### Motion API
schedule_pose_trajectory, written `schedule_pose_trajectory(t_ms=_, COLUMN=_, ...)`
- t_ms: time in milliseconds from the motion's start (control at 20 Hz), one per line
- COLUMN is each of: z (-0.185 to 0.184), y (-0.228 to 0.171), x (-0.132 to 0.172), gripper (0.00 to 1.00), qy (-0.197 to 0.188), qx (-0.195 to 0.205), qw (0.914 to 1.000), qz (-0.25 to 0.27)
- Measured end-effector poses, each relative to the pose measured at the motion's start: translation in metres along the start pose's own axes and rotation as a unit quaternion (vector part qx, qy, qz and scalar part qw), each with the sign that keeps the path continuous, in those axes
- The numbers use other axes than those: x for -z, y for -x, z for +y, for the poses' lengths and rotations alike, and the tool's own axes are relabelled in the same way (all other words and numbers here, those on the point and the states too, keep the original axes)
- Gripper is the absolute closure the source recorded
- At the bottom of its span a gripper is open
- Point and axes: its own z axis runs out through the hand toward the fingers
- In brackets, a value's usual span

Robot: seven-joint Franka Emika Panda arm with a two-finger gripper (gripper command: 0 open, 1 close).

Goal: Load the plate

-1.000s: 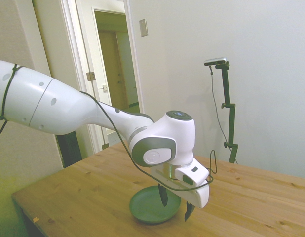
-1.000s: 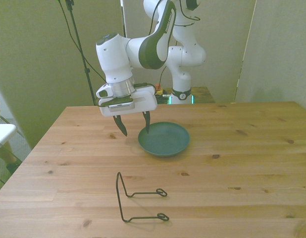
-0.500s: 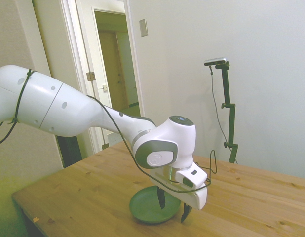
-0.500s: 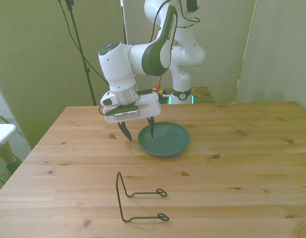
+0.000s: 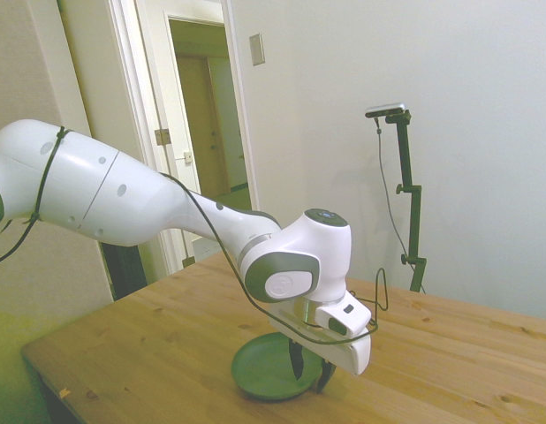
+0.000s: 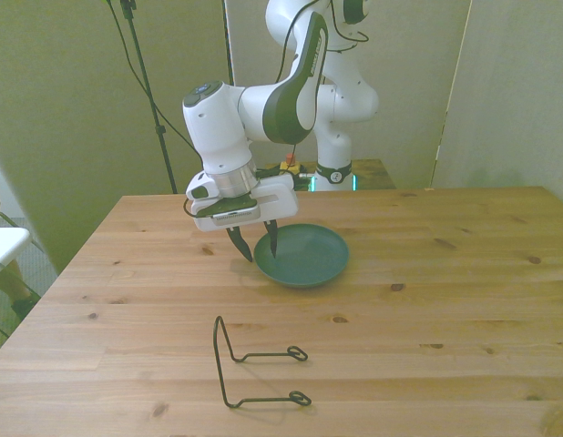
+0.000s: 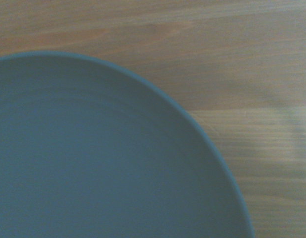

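The plate (image 6: 304, 258) is seen lying flat on the wooden table (image 6: 445, 300), closer to the table's far edge than to its near edge and somewhat toward the front view's left of the middle. In the wrist view its grey-green surface (image 7: 93, 158) is shown plain and bare, with the raised rim curving against the wood grain; no writing, brand or label can be read on it, nor on the arm in any view.

The gripper (image 6: 257, 244) is held low over the plate's rim on the front view's left side. Its two dark fingers are pointed downward and are partly closed, with a clear gap still left between the tips, and the rim appears to be straddled by them: one finger (image 6: 274, 238) is seen over the inside of the plate, the other (image 6: 240, 244) just outside its edge. Whether the rim is actually pinched cannot be told (in the side view the fingertips (image 5: 297, 360) are seen below the white gripper head).

A bent black wire stand (image 6: 254, 364) is set on the table near its near edge, well apart from the plate, with one upright loop and two rods lying flat
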Motion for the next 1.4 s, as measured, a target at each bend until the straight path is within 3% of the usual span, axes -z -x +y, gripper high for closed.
schedule_pose_trajectory(t_ms=900, z=-0.009, y=0.007, x=0.011, gripper=1.00, qy=-0.008, qx=0.009, qw=0.9999, qz=0.008)
schedule_pose_trajectory(t_ms=1100, z=-0.011, y=0.028, x=0.038, gripper=1.00, qy=-0.024, qx=0.018, qw=0.9991, qz=0.029)
schedule_pose_trajectory(t_ms=1400, z=-0.015, y=0.077, x=0.104, gripper=1.00, qy=-0.039, qx=0.028, qw=0.9951, qz=0.087)
